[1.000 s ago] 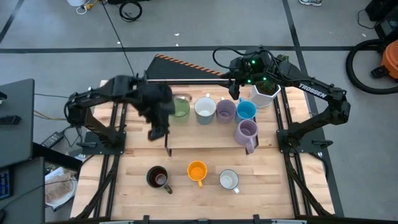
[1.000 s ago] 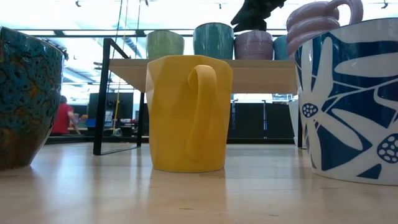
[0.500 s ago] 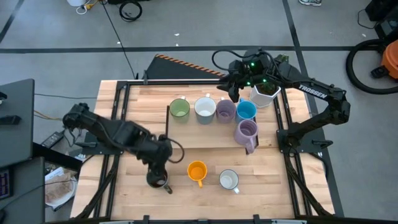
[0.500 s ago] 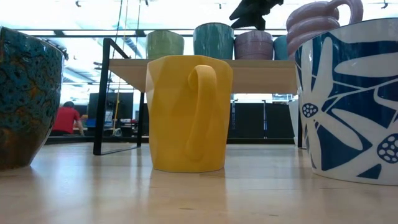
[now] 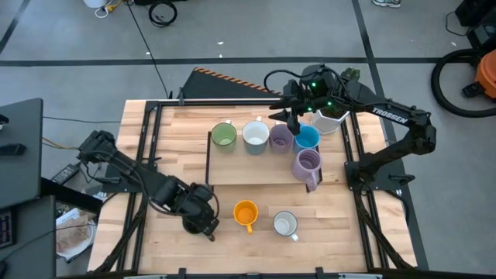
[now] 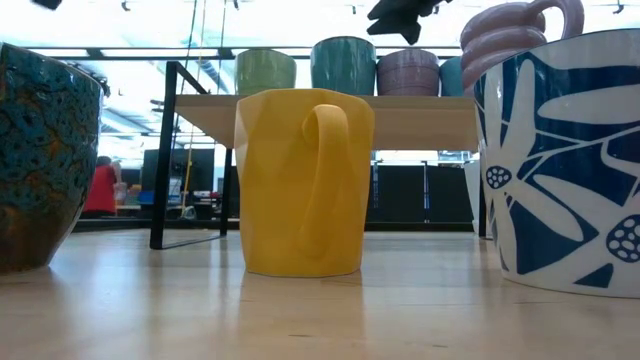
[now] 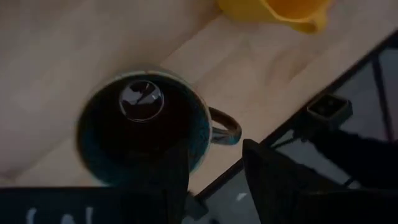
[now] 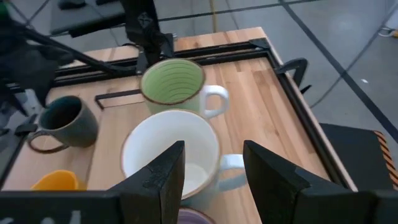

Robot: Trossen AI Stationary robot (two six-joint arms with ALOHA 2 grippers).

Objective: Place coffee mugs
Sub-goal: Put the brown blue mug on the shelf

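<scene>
Left gripper [image 5: 203,225] is hovering directly over the dark brown glazed mug w/ teal-speckled inside [image 7: 144,127], at the table's front-left. Left wrist view: fingers [image 7: 278,177] are standing apart, one over the mug's mouth, the other outside the rim by the handle; not pinching anything that I can see. Mug is sitting upright on the light wooden slatted table [image 5: 170,163].

Right gripper [image 5: 293,122] is hanging above the back row on the low wooden shelf w/ black metal frame [image 5: 256,170], approx. over the lavender/blue pair. Right wrist view: fingers [image 8: 272,171] are spread, nothing between them; white mug below.

Back row on shelf, L to R in the high view: green round mug [image 5: 225,135], white round mug [image 5: 255,133], lavender round mug [image 5: 280,137], blue round mug [image 5: 307,138], sitting close together. Taller ribbed lavender mug [image 5: 307,166] is standing on the shelf nearer the front, right end.

Front of table, off the shelf: orange faceted mug [image 5: 246,213] in the middle, pale grey-white mug w/ blue floral pattern [image 5: 285,224] just right of it; dark brown mug to the left. All upright.

White faceted planter w/ green plant [image 5: 330,118] is sitting at back right, beside the blue mug.

Low view: person in red top [image 6: 102,187] far off in the room.
</scene>
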